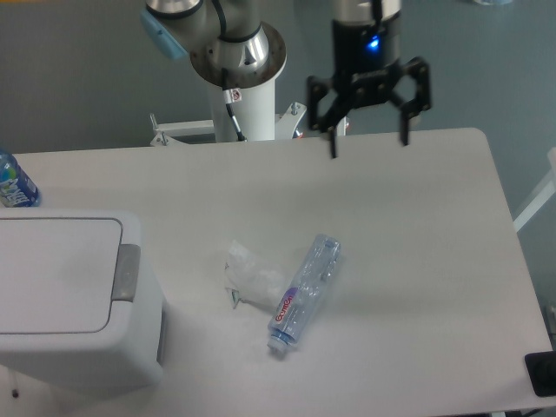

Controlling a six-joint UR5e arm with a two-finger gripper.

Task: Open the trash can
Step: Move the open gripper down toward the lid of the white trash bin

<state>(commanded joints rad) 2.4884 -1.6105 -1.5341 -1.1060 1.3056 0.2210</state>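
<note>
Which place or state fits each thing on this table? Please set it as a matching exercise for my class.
Things:
1. large white plastic trash can
2. clear crushed plastic bottle
3. black two-finger gripper
4. crumpled clear plastic wrapper

Places or states:
A. above the table's far edge, jaws spread
B. lying on its side, mid-table
C. at the left, lid shut
D. touching the bottle's left side

Pairs: 1-C, 2-B, 3-A, 4-D

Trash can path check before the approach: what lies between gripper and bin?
Camera view: only bare table between the gripper and the trash can.
</note>
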